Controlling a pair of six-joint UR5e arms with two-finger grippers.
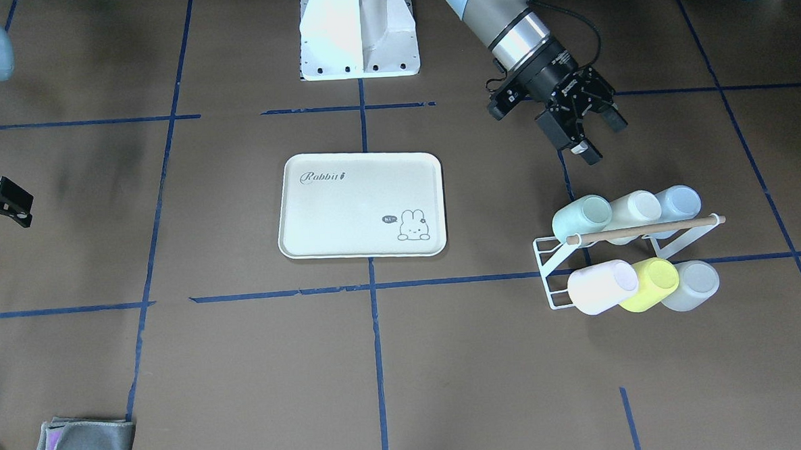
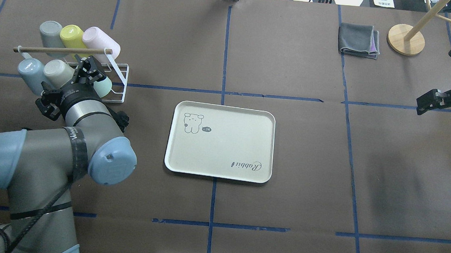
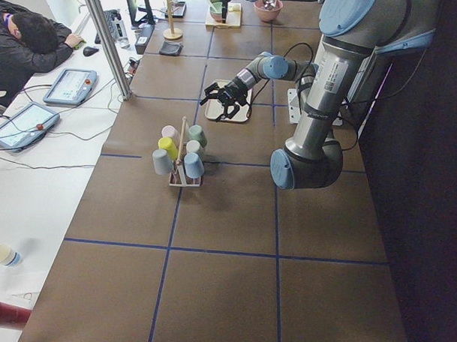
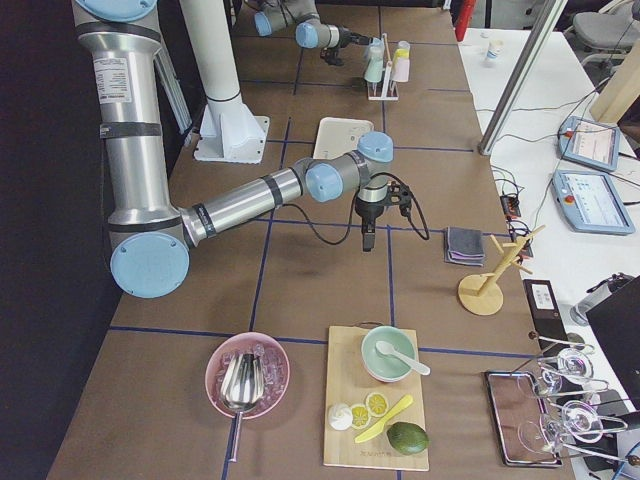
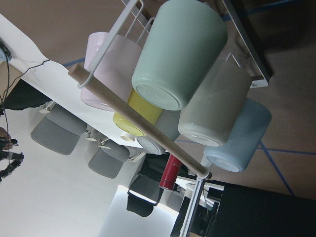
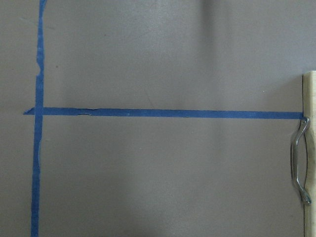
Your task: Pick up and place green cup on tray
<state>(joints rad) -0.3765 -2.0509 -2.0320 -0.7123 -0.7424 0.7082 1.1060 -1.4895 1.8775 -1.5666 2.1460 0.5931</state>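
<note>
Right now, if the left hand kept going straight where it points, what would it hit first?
Probably the green cup, its base facing the left hand in the wrist view, on the white rack; depth is hard to judge.

A brown table gridded with blue tape; a white desk along its far side, gray chairs beyond.

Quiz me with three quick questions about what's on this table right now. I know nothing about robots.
1. True or false: the green cup stands on the tray.
2. How many cups does the wire rack hold?
3. Which gripper hovers nearest the rack? A) left gripper B) right gripper

Key: 1 false, it is on the rack; 2 six; 3 A.
</note>
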